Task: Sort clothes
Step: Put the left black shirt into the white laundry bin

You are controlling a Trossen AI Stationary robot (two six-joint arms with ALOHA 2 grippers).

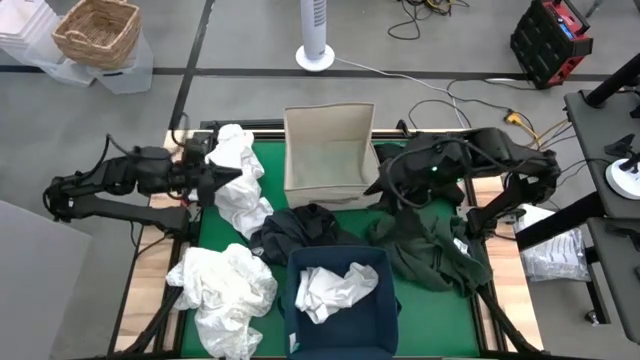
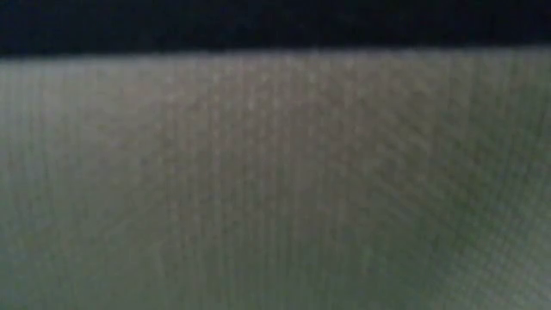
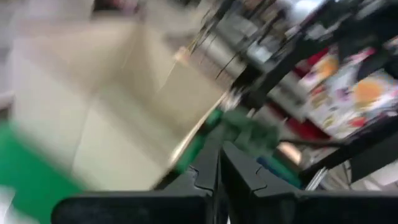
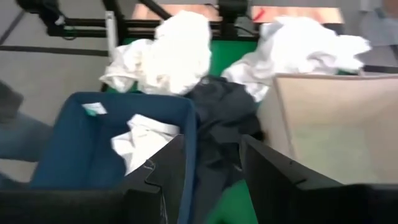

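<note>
White clothes lie in a heap at the far left [image 1: 238,172] and another at the near left [image 1: 225,288]. A third white piece [image 1: 335,288] sits in the navy bin [image 1: 300,320]. A black garment [image 1: 300,230] lies mid-table, just beyond the bin's far rim. A dark olive garment [image 1: 432,248] is spread at the right. My left gripper [image 1: 238,180], shut [image 3: 219,180], hovers by the far-left white heap with nothing between its fingers. My right gripper [image 1: 385,192], open [image 4: 211,146], hangs beside the beige box [image 1: 330,150], above the olive garment's edge, with nothing between its fingers.
The beige box stands open at the table's far middle, and the navy bin at the near middle. Fabric right at the lens fills the low view. Off the table stand a wicker basket [image 1: 97,32], a fan base [image 1: 315,55] and a red toolbox [image 1: 550,40], with cables at the far right.
</note>
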